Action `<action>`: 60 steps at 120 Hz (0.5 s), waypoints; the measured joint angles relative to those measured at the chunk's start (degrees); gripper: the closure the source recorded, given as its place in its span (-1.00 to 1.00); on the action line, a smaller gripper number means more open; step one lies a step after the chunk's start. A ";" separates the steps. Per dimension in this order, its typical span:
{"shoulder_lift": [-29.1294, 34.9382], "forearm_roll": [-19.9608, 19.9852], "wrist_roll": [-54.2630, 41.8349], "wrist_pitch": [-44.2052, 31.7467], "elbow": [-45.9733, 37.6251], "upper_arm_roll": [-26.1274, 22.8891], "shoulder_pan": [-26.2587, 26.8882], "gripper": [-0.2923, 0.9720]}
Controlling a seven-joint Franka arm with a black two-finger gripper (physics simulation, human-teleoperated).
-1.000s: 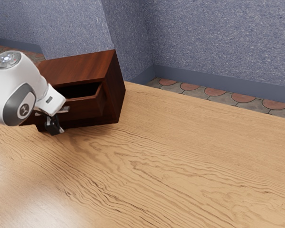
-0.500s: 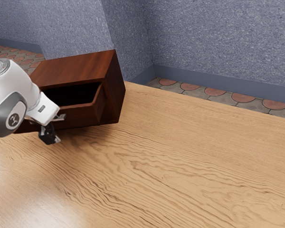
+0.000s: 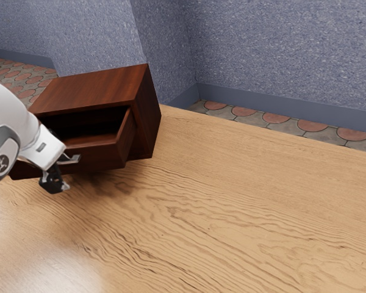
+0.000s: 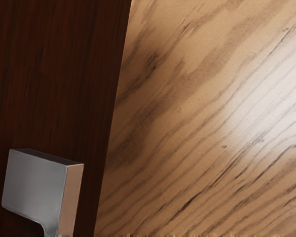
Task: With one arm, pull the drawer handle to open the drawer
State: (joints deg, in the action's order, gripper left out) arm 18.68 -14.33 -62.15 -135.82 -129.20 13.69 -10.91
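A dark wooden cabinet (image 3: 100, 85) stands on the table at the exterior view's left. Its drawer (image 3: 97, 152) is pulled partly out, with a dark gap above the front panel. A silver handle (image 3: 69, 159) juts from the drawer front. My black gripper (image 3: 51, 182) sits at that handle, below the white wrist, and appears shut on it. In the wrist view the drawer front (image 4: 54, 74) is very close, with one silver end of the handle (image 4: 39, 190) just under my hand.
The light wooden table (image 3: 219, 207) stretches wide toward the exterior view's right and front. Grey-blue walls (image 3: 280, 43) and a tiled floor (image 3: 311, 125) lie behind the table's far edge.
My hand has moved toward the exterior view's left and slightly down, and the drawer has slid further out of the cabinet with it.
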 joint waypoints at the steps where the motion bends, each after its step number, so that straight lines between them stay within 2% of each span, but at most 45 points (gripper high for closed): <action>1: 0.05 -0.02 0.00 0.01 -0.05 0.00 0.00 -0.33; 22: 5.45 -0.68 0.00 4.75 1.39 0.08 -0.24 -0.45; 32: 5.95 -0.58 1.50 13.32 10.71 -0.45 -0.40 -0.48; 38: 4.44 0.03 4.43 21.19 19.28 -4.59 -0.22 -0.49; 49: -2.23 3.27 12.51 35.16 34.83 -15.93 0.08 -0.51; 60: -6.43 9.00 20.79 44.61 41.50 -19.34 0.66 -0.52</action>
State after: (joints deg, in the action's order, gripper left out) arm 12.25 -5.33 -41.36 -91.21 -87.71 -5.66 -10.25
